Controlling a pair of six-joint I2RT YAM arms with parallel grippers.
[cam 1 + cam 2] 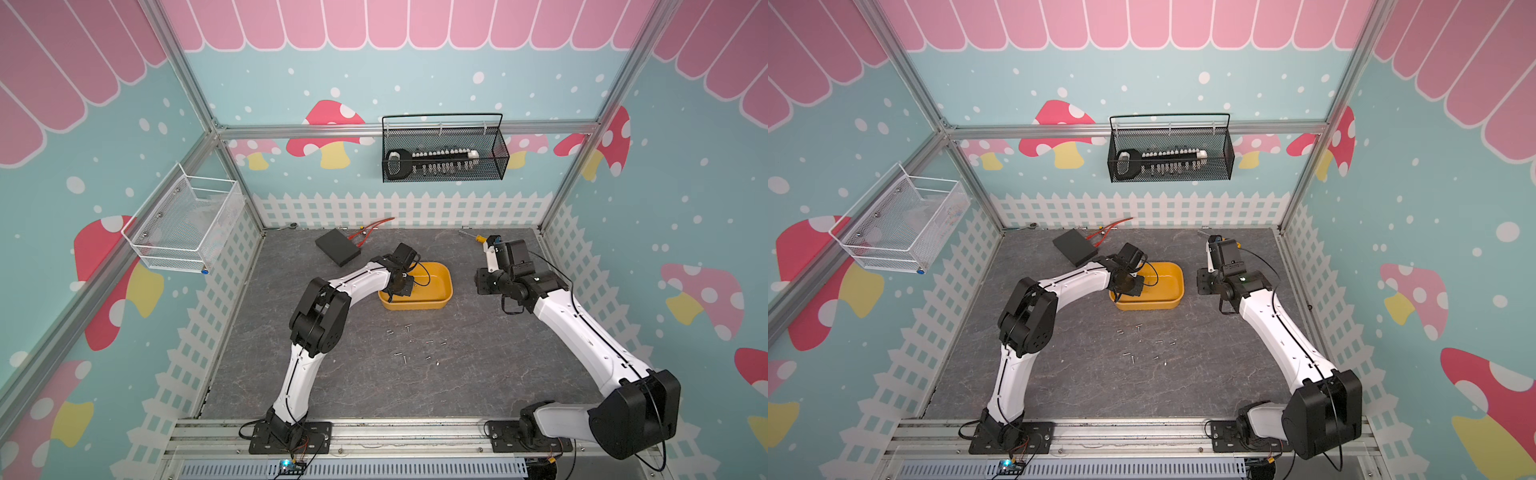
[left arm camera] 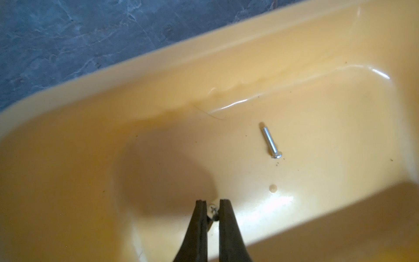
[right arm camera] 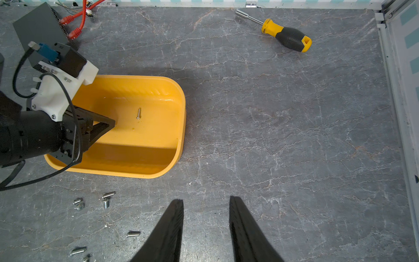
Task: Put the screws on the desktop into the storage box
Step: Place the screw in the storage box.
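Note:
The yellow-orange storage box (image 1: pixel 436 305) (image 1: pixel 1167 306) (image 3: pixel 158 163) stands mid-desktop (image 1: pixel 374 386). My left gripper (image 2: pixel 212 204) (image 3: pixel 112 123) reaches down inside it, near the floor, shut on a small silver screw (image 2: pixel 213 209) by its head. Another screw (image 2: pixel 271 143) (image 3: pixel 138 113) lies flat on the box floor (image 2: pixel 317 136). Several loose screws (image 1: pixel 408 327) (image 1: pixel 1138 327) (image 3: pixel 106 197) are scattered on the desktop in front of the box. My right gripper (image 3: pixel 205 199) hangs open and empty over bare desktop to the right of the box.
A yellow-and-black screwdriver (image 3: pixel 285 36) (image 1: pixel 478 237) lies at the back right. A flat black box (image 1: pixel 336 247) with red cables (image 1: pixel 374 228) sits at the back left. On the walls hang a black mesh basket (image 1: pixel 442 166) holding bits and a white mesh basket (image 1: pixel 187 224).

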